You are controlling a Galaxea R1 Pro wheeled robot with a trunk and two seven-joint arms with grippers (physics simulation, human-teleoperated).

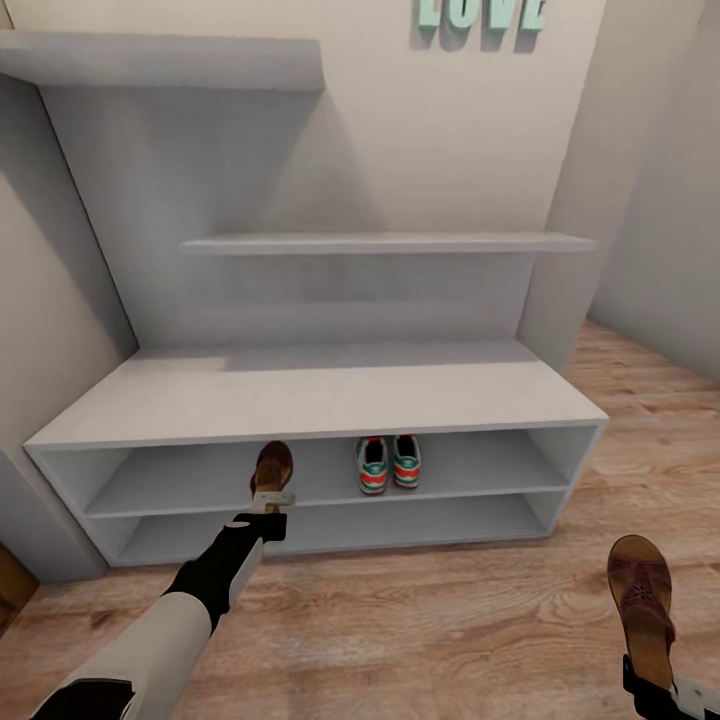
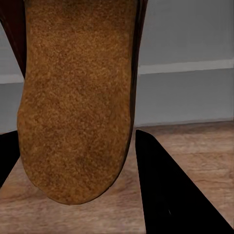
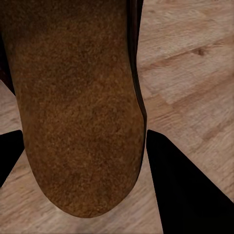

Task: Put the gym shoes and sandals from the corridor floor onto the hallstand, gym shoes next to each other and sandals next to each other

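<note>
The two gym shoes (image 1: 387, 463) stand side by side in the upper slot of the grey-white hallstand (image 1: 330, 395), right of its middle. My left gripper (image 1: 272, 499) is shut on one brown sandal (image 1: 272, 467), held toe-up at the front edge of that same slot, left of the gym shoes. In the left wrist view the sandal's tan sole (image 2: 78, 97) sits between the dark fingers (image 2: 170, 195). My right gripper (image 1: 655, 690) is shut on the other sandal (image 1: 640, 598), above the corridor floor (image 1: 450, 620) at the lower right. Its sole (image 3: 73, 107) shows in the right wrist view.
The hallstand's lower slot (image 1: 330, 530) holds nothing, and two staggered wall shelves (image 1: 390, 243) hang above the bench top. A wall corner (image 1: 560, 250) stands right of the rack. Mint "LOVE" letters (image 1: 480, 15) hang on the wall.
</note>
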